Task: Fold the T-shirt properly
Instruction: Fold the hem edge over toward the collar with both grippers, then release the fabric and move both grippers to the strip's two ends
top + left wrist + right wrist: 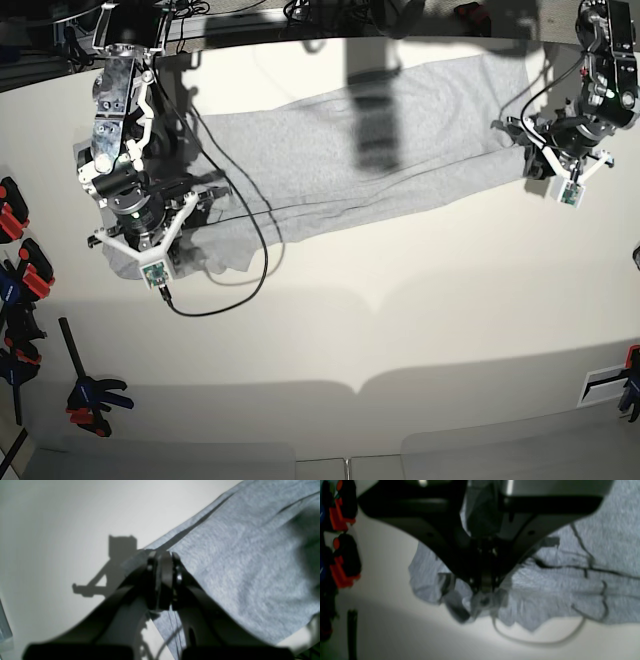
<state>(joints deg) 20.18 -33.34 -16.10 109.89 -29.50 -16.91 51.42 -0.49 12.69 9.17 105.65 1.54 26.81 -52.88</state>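
The light grey T-shirt (330, 170) lies stretched in a long band across the far part of the white table (400, 330), with no lettering showing. My left gripper (528, 152) is at its right end. In the left wrist view the gripper (163, 555) is shut on the T-shirt's (237, 555) edge. My right gripper (150, 235) is at the bunched left end. In the right wrist view it (483, 597) is shut on wrinkled T-shirt cloth (570, 592) well above the table.
Orange and black clamps lie at the table's left edge (12, 215) and front left (95, 395); they also show in the right wrist view (342, 562). A black cable (245, 260) loops from the right arm across the shirt's near edge.
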